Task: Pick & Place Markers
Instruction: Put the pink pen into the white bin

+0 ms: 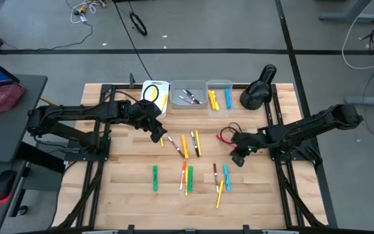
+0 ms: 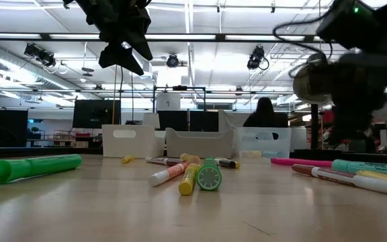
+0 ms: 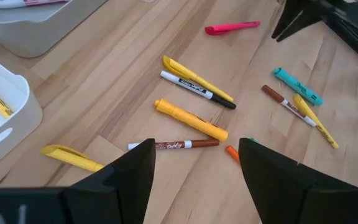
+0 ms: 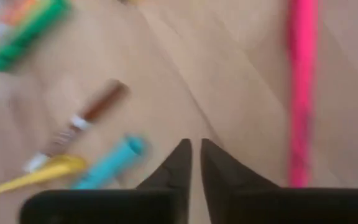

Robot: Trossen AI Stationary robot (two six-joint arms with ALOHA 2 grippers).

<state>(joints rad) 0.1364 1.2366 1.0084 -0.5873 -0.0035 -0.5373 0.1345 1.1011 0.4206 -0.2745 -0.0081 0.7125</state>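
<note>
Several markers lie flat and scattered on the wooden table [image 1: 128,195]: a green one [image 1: 154,177], yellow ones [image 3: 191,119], a black-and-white one [image 3: 197,90], a teal one [image 3: 297,86] and a pink one [image 4: 303,93]. My left gripper [image 3: 194,163] hangs open above the yellow and white markers near the table's middle, holding nothing. My right gripper [image 4: 195,152] hovers over bare wood right of the middle, beside the pink marker. Only a narrow gap shows between its fingertips, and nothing is in it.
Three small bins [image 1: 188,94] stand in a row at the far edge; the middle and right ones hold markers. A dark round device [image 1: 258,93] sits at the far right. Black frame rails [image 1: 96,169] run along both sides of the table.
</note>
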